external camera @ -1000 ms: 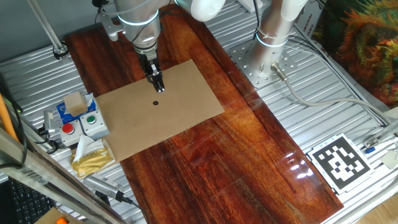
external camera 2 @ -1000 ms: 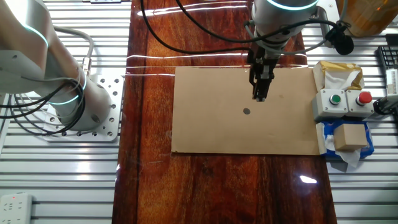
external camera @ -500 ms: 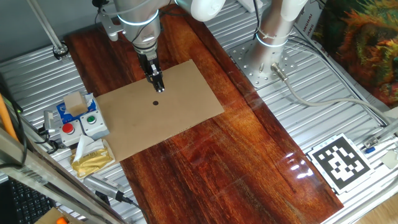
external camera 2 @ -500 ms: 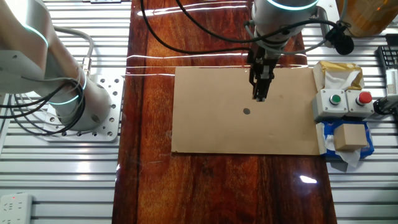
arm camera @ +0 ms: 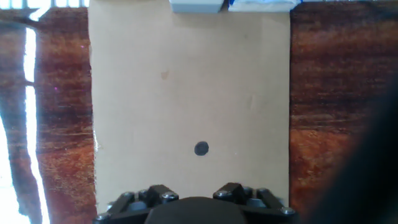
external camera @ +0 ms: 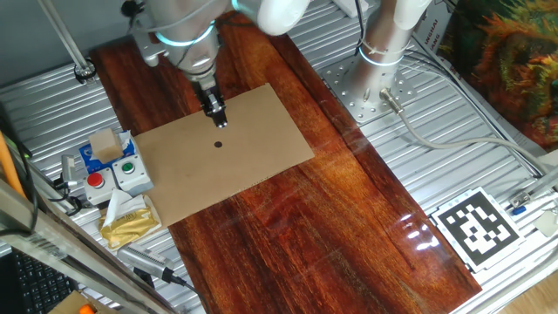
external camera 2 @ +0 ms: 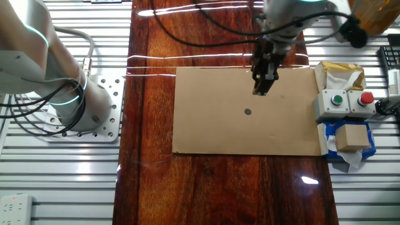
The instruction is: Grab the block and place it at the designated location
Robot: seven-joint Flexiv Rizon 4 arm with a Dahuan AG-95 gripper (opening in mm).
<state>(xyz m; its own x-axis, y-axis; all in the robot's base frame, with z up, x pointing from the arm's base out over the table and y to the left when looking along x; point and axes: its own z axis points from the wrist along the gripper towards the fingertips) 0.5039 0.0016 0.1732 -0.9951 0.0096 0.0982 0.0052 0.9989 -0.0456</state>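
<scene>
The block (external camera: 105, 144) is a pale tan cube resting on the blue holder at the table's left side; it also shows in the other fixed view (external camera 2: 351, 136). The black dot (external camera: 219, 145) sits mid-sheet on the light-brown cardboard sheet (external camera: 253, 166), and shows in the other fixed view (external camera 2: 248, 112) and the hand view (arm camera: 201, 149). My gripper (external camera: 216, 120) hangs above the sheet just beyond the dot, far from the block. Its fingers look pressed together with nothing between them (external camera 2: 262, 90).
A white box with a green and a red button (external camera 2: 347, 103) stands beside the blue holder (external camera 2: 369, 150). A crumpled yellow-white wrapper (external camera: 126, 222) lies near them. A black-and-white tag (external camera: 475, 227) lies at the front right. A second arm's base (external camera: 375, 83) stands behind the sheet.
The gripper has stayed in about the same place. The block has not moved.
</scene>
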